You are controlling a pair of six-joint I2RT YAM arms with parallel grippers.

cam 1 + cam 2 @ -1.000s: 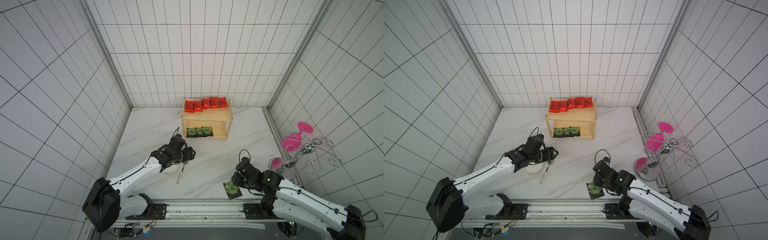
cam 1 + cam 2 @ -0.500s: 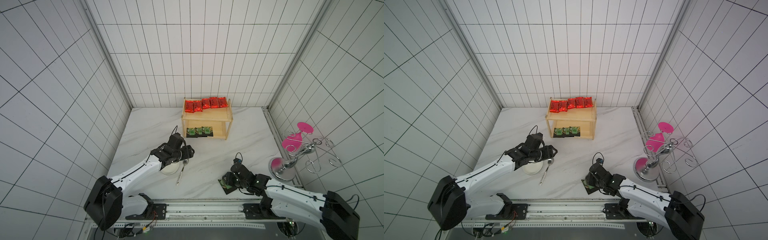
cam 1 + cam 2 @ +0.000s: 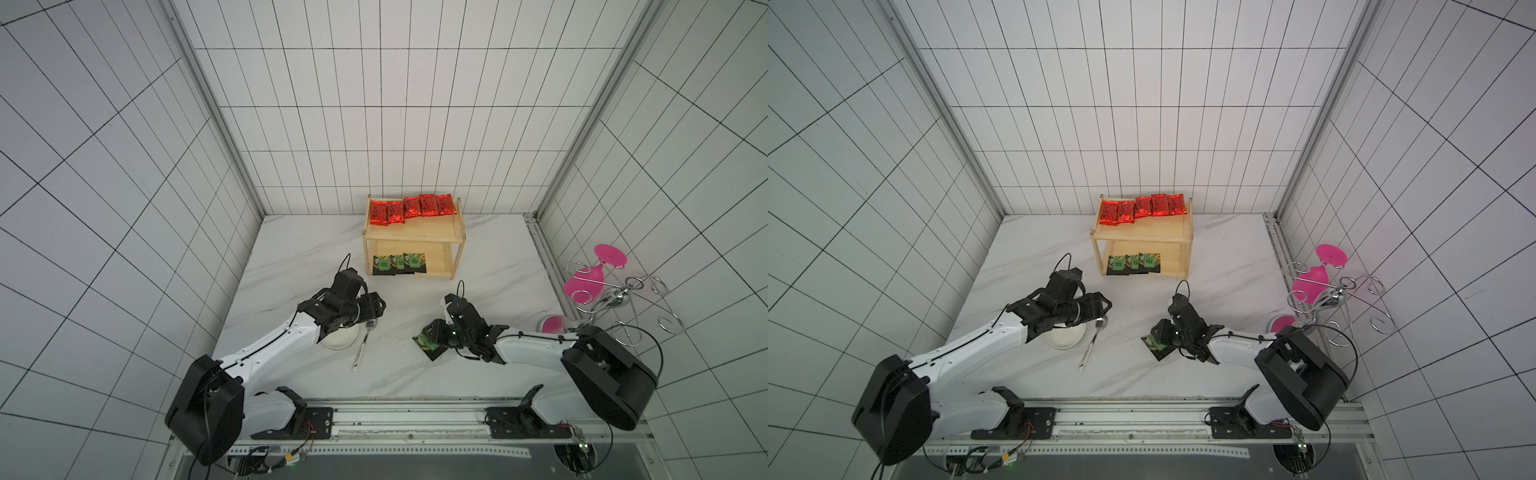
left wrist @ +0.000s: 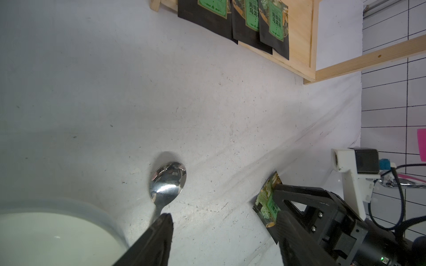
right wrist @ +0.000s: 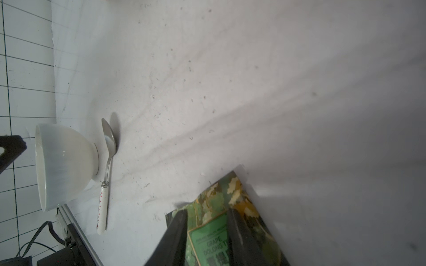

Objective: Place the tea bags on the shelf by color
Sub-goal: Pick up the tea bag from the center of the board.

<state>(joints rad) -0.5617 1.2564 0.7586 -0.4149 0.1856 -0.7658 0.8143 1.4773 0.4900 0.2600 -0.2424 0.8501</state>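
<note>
Marble-patterned table gives you open room from the front rail up to the wooden shelf, which stands near the back wall. A wire glass rack crowds the right edge, and a bowl and spoon sit by your left arm. One black packet lies skewed on the table, directly beneath your right gripper. Its fingers straddle the green label with a narrow gap, and you cannot tell whether they pinch it. Your left gripper hovers wide apart and empty near the spoon's head. Five red sachets line the top board, three black packets the lower one. White tiled walls close three sides.
</note>
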